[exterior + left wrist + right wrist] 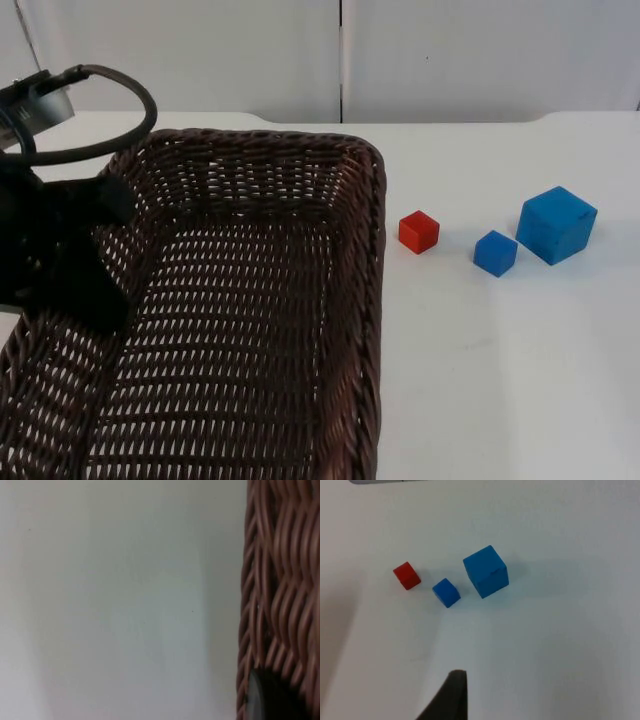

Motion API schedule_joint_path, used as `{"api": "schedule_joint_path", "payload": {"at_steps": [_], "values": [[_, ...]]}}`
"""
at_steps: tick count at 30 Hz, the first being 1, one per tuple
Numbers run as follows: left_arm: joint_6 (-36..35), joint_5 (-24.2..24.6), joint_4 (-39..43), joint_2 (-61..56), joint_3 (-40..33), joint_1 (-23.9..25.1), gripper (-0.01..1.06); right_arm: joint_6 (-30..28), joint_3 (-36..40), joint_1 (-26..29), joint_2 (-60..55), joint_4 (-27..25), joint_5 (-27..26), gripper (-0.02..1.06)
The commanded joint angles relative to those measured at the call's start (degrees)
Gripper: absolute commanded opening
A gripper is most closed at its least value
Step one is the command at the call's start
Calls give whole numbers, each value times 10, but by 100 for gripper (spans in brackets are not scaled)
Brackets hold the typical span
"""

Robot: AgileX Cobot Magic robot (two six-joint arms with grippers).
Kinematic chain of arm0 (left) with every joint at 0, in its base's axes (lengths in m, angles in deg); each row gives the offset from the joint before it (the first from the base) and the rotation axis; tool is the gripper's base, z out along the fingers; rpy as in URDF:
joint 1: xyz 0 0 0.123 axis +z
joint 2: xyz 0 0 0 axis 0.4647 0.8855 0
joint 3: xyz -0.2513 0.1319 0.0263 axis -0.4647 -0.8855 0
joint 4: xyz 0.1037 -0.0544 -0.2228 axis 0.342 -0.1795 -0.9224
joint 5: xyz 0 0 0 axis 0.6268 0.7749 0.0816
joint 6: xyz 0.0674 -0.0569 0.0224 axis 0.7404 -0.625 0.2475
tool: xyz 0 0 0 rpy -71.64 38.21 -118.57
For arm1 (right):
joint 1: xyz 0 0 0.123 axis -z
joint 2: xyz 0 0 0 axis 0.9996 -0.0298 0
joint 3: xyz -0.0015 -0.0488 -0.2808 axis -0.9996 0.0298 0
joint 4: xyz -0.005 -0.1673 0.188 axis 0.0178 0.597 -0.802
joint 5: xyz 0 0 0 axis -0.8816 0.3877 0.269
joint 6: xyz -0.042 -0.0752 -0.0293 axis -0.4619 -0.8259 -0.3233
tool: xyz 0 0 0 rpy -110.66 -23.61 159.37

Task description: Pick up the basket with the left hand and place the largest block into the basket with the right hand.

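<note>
A dark brown wicker basket [375, 300] looms large at the left, lifted off the table. My left gripper [95, 290] is shut on its left wall; the woven wall [280, 590] runs right beside a black fingertip [270, 700] in the left wrist view. The largest block, a big blue cube [556, 225], rests on the table to the right of the basket. Beside it sit a small blue cube [495, 253] and a small red cube [419, 232]. My right gripper [452, 700] hovers high over the table, short of the big blue cube [486, 572], small blue cube [446, 592] and red cube [406, 575].
The white table [500, 380] spreads out in front of the three cubes. A grey partition wall [450, 50] closes off the table's far edge.
</note>
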Motion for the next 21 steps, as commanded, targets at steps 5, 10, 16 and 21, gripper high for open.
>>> {"api": "schedule_joint_path", "payload": {"at_steps": [5,10,16,21], "values": [[-3,4,-18,-7,-1,-3,0,4,-77,-1,-131,-5,-28,105],[-3,4,-18,-7,-1,-3,0,-9,-131,-1,-202,-5,-37,105],[-3,4,-19,-7,-1,-3,0,-25,-194,-1,-277,-5,-37,105],[-3,4,-19,-7,-1,-3,0,-57,-248,-1,-337,-5,-34,105]]}}
